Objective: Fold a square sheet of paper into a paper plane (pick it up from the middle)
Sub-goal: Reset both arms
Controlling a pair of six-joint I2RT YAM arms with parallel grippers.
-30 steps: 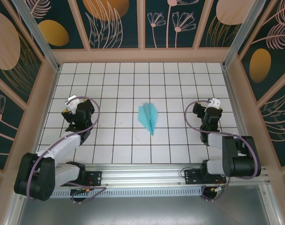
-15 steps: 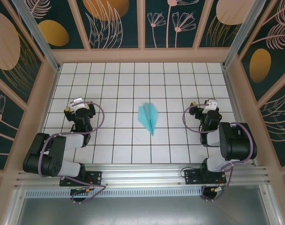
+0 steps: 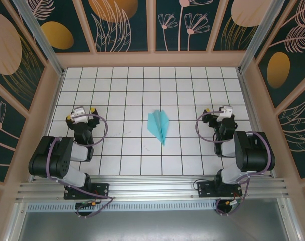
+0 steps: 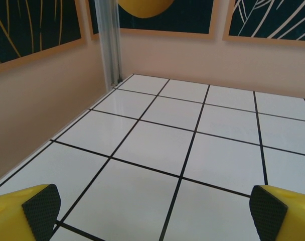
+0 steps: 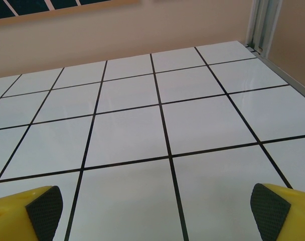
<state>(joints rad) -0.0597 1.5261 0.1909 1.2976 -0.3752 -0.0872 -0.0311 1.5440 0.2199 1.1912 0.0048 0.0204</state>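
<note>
The square sheet of paper lies folded as a slim turquoise paper plane (image 3: 159, 125) on the white tiles in the middle of the floor, its point toward the near edge. My left gripper (image 3: 81, 114) rests far to its left, open, its black pads (image 4: 41, 206) wide apart over bare tile. My right gripper (image 3: 219, 111) sits far to the plane's right, also open, with its pads (image 5: 269, 206) spread and nothing between them. Neither gripper touches the plane.
White tiled floor (image 3: 132, 90) with black grid lines, boxed in by pinkish walls (image 3: 152, 59) with dark floral panels. A metal corner post (image 4: 108, 42) stands ahead of the left gripper, another post (image 5: 263, 22) ahead of the right. Both arms are folded back near their bases.
Both arms have folded back toward their bases, the left one still settling in the last half second. The grippers stayed open and the plane has not moved.
</note>
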